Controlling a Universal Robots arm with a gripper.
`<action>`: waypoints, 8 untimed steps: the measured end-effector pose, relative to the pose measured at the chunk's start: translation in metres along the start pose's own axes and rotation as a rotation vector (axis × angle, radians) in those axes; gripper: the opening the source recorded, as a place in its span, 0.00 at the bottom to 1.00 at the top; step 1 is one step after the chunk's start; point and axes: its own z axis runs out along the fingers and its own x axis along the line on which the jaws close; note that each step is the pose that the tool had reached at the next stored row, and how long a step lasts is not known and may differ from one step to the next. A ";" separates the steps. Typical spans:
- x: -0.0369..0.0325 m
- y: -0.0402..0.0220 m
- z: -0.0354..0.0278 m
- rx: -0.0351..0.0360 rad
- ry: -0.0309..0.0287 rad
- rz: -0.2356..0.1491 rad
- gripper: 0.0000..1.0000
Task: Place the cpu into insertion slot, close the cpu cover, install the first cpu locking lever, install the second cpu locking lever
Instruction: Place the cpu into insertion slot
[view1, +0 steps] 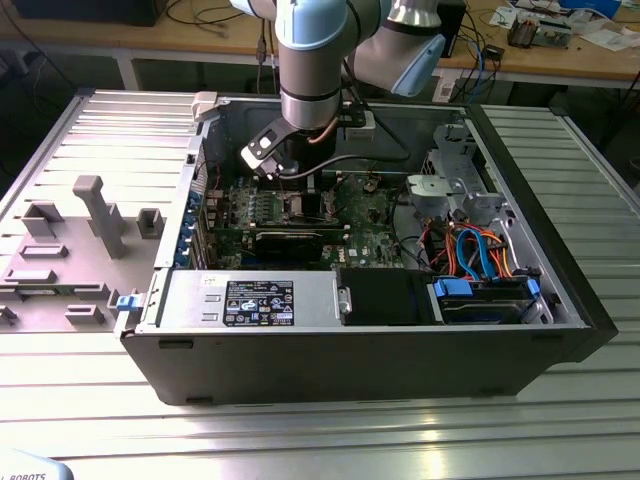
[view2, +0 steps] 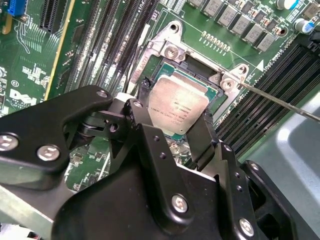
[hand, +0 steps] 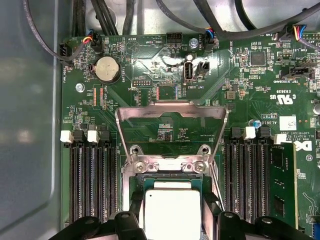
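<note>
My gripper (view2: 174, 109) reaches down into the open computer case (view1: 560, 290) over the green board. Its black fingers (view2: 142, 107) flank the cpu (view2: 177, 102), a square chip with a silver top, and are shut on its edges. In both wrist views the cpu sits at the insertion slot (view2: 169, 50), inside its silver rim; whether it is fully seated I cannot tell. The cpu cover (hand: 171, 106) stands swung open beyond the slot (hand: 170, 166). A thin locking lever (view2: 280, 102) sticks out from the slot's corner. In the exterior view the gripper (view1: 300, 188) hangs over the board's middle.
Long black memory slots (hand: 92, 185) run along both sides of the socket. A coin cell (hand: 107, 69) and cable plugs lie past the cover. A black card (view1: 290, 240), a power supply (view1: 250, 298) and drive cables (view1: 475, 250) fill the case. A grey fixture plate (view1: 80, 230) lies at the exterior view's left.
</note>
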 end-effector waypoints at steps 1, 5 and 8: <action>0.0002 0.0001 0.0003 -0.0007 0.0016 0.000 0.54; 0.0001 0.0001 0.0002 -0.0009 0.0006 0.000 0.60; 0.0001 0.0001 0.0001 -0.0008 0.0005 0.000 0.60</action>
